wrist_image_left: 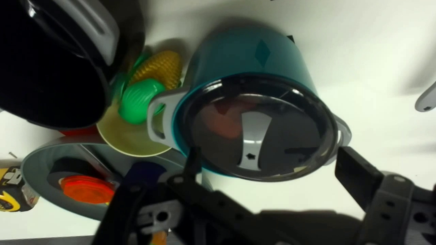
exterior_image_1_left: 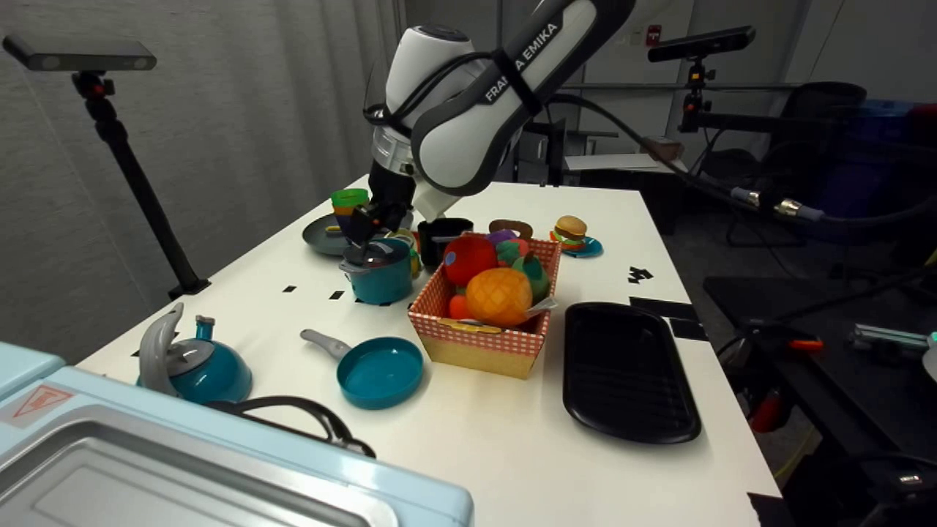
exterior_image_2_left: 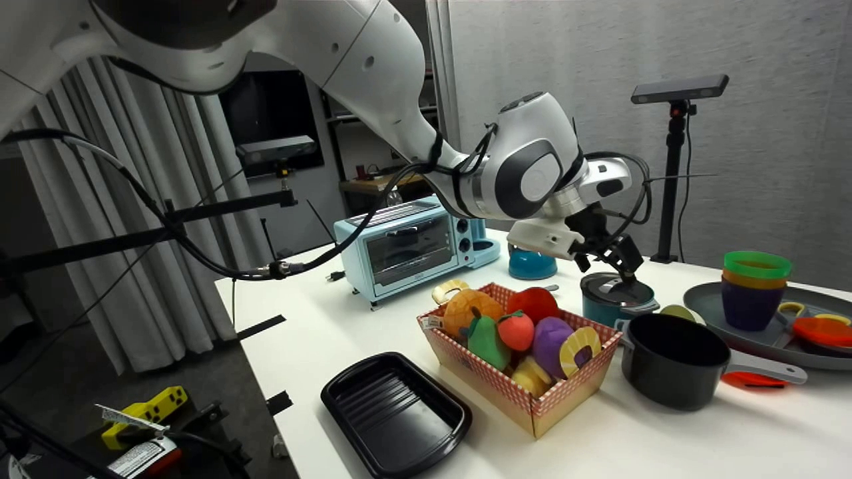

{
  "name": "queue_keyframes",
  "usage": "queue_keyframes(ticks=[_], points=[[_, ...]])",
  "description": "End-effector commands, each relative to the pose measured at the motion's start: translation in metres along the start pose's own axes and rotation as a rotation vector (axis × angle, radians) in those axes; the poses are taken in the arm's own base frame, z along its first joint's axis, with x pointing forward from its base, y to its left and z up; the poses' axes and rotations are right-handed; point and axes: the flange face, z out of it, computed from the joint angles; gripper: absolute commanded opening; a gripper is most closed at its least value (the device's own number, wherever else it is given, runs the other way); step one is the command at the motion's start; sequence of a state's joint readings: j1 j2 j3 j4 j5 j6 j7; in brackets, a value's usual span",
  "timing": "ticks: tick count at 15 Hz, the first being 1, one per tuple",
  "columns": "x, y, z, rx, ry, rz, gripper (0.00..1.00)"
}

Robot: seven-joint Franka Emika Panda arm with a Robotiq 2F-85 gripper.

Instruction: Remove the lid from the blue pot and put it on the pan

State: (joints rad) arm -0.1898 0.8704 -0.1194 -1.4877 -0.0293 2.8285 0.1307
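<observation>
The dark see-through lid (wrist_image_left: 293,126) with a grey arched handle sits on the blue pot (wrist_image_left: 245,54). In the wrist view some teal rim shows at the lid's left. The lid and the pot (exterior_image_1_left: 382,282) also show in both exterior views, beside the fruit basket. My gripper (wrist_image_left: 269,154) is open and empty at the lid, its fingers spread much wider than the lid handle. In an exterior view its fingertips (exterior_image_2_left: 606,267) are just above the lid; contact cannot be told. The teal pan (exterior_image_1_left: 381,373) lies empty on the table, its grey handle pointing towards the kettle.
A fruit basket (exterior_image_1_left: 476,351) stands beside the pot and pan. A black pot (exterior_image_2_left: 672,359), a toy-filled grey pan (exterior_image_2_left: 705,299) and stacked cups (exterior_image_2_left: 752,293) are close by. A kettle (exterior_image_1_left: 216,373), toaster oven (exterior_image_2_left: 413,246) and black tray (exterior_image_1_left: 629,373) stand around.
</observation>
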Motion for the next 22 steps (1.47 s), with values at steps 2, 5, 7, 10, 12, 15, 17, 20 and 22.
queue_keyframes(ticks=[2, 5, 7, 10, 12, 15, 17, 20, 22], points=[[0.011, -0.005, 0.012, -0.004, 0.014, 0.040, 1.00], [0.013, -0.006, 0.015, -0.003, 0.019, 0.050, 0.68], [0.013, -0.007, 0.016, 0.002, 0.019, 0.056, 0.51], [0.017, -0.009, 0.015, 0.006, 0.026, 0.063, 0.29], [0.018, -0.008, 0.014, 0.005, 0.031, 0.065, 0.13], [0.020, -0.007, 0.015, -0.001, 0.043, 0.052, 0.00], [0.021, -0.007, 0.015, -0.001, 0.046, 0.049, 0.04], [0.022, -0.007, 0.016, 0.011, 0.053, 0.034, 0.04], [0.022, -0.008, 0.016, 0.026, 0.058, 0.004, 0.04]])
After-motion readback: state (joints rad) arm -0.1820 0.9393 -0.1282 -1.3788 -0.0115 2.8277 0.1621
